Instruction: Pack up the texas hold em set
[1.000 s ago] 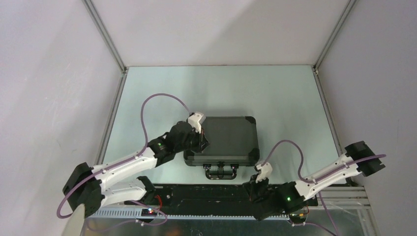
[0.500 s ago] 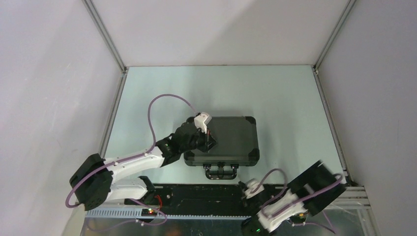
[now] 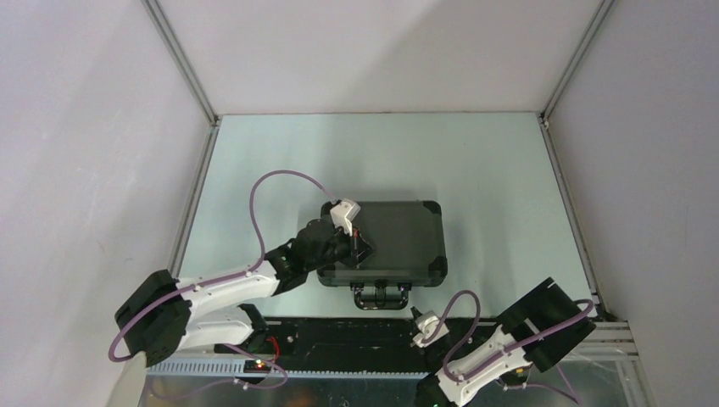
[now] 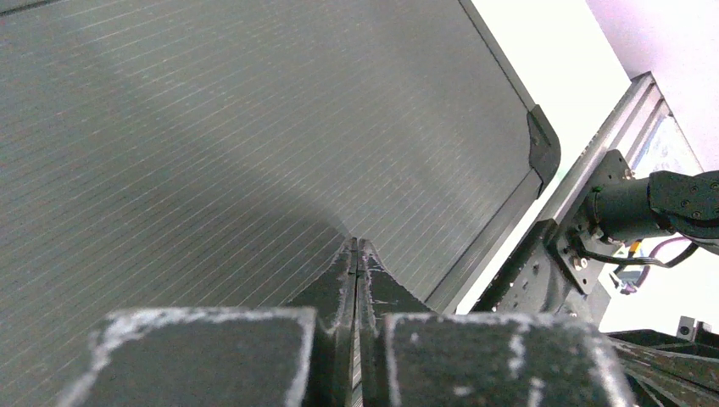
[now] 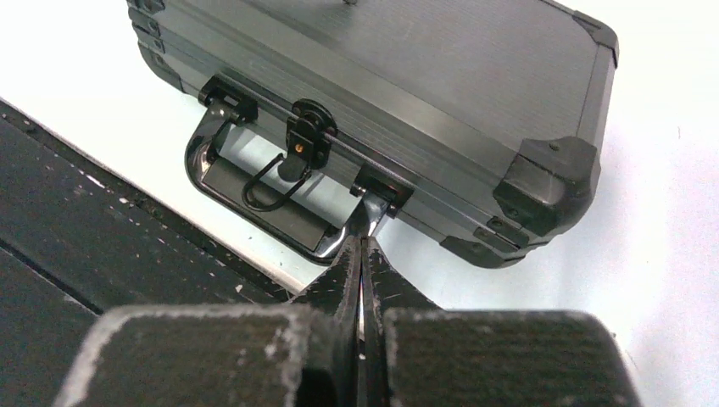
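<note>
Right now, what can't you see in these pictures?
- Inside the case: the closed lid hides it in every view.
- The handle's right end: in the right wrist view, the right gripper tips cover part of it.
- Whether the left gripper touches the lid: the left wrist view is too close, and in the top view its wrist blocks it.
- Case's far side: no view shows it.

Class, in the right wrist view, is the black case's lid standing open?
No, the black case lies shut, lid flat on its base above the handle.
</note>
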Controlling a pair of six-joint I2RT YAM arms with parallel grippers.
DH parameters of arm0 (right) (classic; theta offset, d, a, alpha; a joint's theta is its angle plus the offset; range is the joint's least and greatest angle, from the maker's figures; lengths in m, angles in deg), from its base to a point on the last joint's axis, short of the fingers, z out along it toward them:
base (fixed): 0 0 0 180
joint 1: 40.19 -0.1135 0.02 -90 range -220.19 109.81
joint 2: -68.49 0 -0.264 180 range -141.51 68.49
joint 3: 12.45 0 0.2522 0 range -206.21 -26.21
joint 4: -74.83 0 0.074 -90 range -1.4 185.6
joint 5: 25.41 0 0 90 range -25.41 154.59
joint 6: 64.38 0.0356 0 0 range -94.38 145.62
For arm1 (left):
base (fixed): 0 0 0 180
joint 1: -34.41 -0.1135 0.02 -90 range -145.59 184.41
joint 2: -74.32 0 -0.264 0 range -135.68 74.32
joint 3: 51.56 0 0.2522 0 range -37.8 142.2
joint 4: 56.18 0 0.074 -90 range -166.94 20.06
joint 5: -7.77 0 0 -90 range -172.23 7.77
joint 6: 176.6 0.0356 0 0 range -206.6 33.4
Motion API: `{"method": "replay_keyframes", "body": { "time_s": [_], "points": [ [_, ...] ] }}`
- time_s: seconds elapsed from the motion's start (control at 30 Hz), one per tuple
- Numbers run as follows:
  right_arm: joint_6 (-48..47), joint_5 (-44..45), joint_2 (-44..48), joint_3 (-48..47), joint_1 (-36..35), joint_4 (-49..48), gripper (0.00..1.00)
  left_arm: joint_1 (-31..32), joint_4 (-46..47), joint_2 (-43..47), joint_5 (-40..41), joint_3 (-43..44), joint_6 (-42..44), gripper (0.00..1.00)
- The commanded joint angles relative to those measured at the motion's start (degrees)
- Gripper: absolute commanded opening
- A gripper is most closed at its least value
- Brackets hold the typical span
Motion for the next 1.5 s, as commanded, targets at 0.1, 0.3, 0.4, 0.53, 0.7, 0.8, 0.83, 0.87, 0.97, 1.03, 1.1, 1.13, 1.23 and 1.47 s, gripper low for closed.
{"method": "replay_keyframes", "body": {
  "time_s": [0.1,0.3,0.4,0.53,0.7,0.8,0.83,0.87,0.97,1.03,1.1,1.13,1.23,1.47],
  "points": [
    [-7.9,-5.4,9.8,-6.0,7.1,-10.9,0.0,0.7,-8.2,-1.5,0.8,-1.6,0.0,0.0],
    [-69.4,-25.0,33.8,10.0,21.5,-62.6,0.0,0.7,-8.2,-1.3,1.3,-1.8,-0.3,0.0],
    [-70.8,-29.4,38.9,11.2,25.7,-58.7,0.0,0.8,-8.1,-1.0,2.0,-1.8,-0.5,0.0],
    [-61.8,-34.3,37.4,11.9,30.8,-51.6,0.0,0.7,-8.1,-1.6,1.5,-1.1,-0.6,0.0],
    [-54.3,-37.0,34.4,14.1,32.3,-51.9,0.0,0.7,-8.1,-2.4,1.3,-1.1,-0.8,0.0],
    [-45.8,-35.3,35.2,14.0,31.3,-44.3,0.0,0.7,-8.0,-2.5,1.2,-1.2,-1.0,0.0],
    [-43.0,-34.6,35.7,14.1,31.1,-42.5,0.0,0.7,-8.0,-2.5,1.3,-1.1,-1.0,0.0],
    [-41.7,-34.4,36.0,14.2,30.9,-38.9,0.0,0.7,-8.0,-2.8,1.3,-1.0,-1.1,0.0],
    [-40.0,-34.0,35.2,14.6,30.9,-36.3,0.0,0.7,-8.0,-3.7,0.8,-0.4,-0.9,0.0],
    [-42.8,-33.6,33.9,15.7,31.7,-41.2,0.0,0.7,-8.0,-4.2,0.6,-0.2,-0.9,0.0],
    [-49.4,-35.3,32.1,18.2,34.9,-52.4,0.0,0.7,-8.0,-4.5,0.8,-0.3,-0.8,0.0],
    [-52.4,-36.6,31.4,19.4,38.2,-57.5,0.0,0.7,-8.0,-4.4,1.1,-0.5,-0.9,0.0],
    [-64.6,-44.5,27.5,24.5,46.5,-82.8,0.0,0.7,-8.0,-3.9,2.1,-1.1,-1.3,0.0],
    [-80.2,-57.6,14.3,19.4,57.7,-104.3,0.0,-0.3,-8.1,-3.1,4.4,-1.1,-2.3,0.0]
  ]
}}
